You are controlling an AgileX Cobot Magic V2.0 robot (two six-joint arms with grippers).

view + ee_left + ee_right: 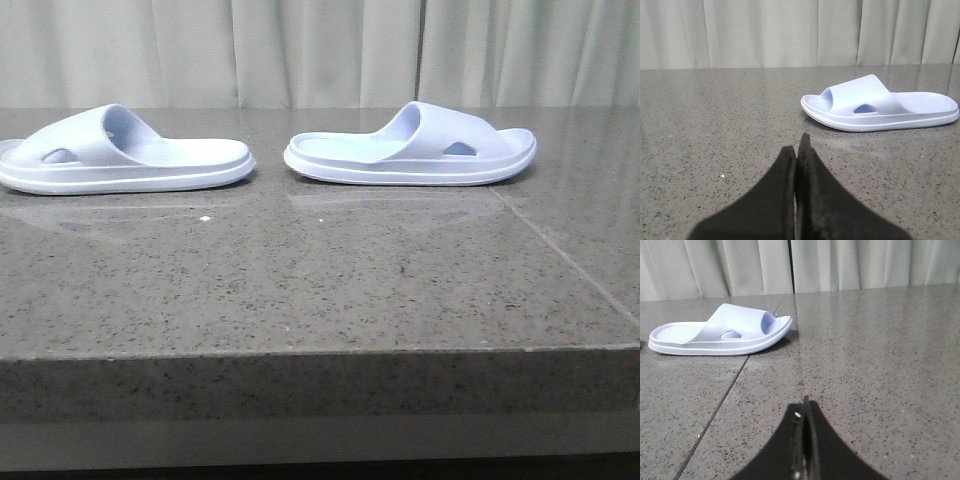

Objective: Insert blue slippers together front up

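Two blue slippers lie sole-down, side by side, toward the back of the grey stone table (320,290). The left slipper (120,155) has its strap at the left; the right slipper (410,150) has its strap at the right, so their heel ends face each other across a small gap. In the left wrist view, the left slipper (880,102) lies well beyond my left gripper (797,150), which is shut and holds nothing. My right gripper (805,410) is likewise shut and empty, far short of the right slipper (720,332). Neither gripper appears in the front view.
A pale curtain (320,50) hangs behind the table. A thin seam (560,260) runs diagonally across the stone on the right. The table's front edge (320,350) is a thick slab lip.
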